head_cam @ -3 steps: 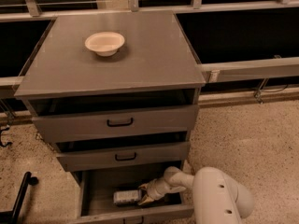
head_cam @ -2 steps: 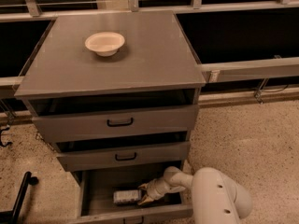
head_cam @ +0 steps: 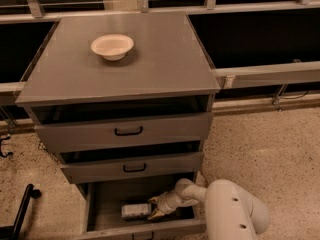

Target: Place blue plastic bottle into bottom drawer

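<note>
Now your bottle (head_cam: pixel 135 211) lies in the drawer (head_cam: pixel 107 196), long axis along its front; the gripper (head_cam: pixel 154 209), seemingly touching it, sits toward the drawer's right; it is opening, not grasping.

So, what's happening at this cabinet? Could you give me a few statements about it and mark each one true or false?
1. The blue plastic bottle lies on its side inside the bottom drawer. True.
2. The cream bowl sits in the middle drawer. False: it stands on the cabinet top.
3. The gripper is down in the bottom drawer, at the bottle's right end. True.
4. The bottom drawer is pushed shut. False: it is pulled out, with its inside in view.
</note>
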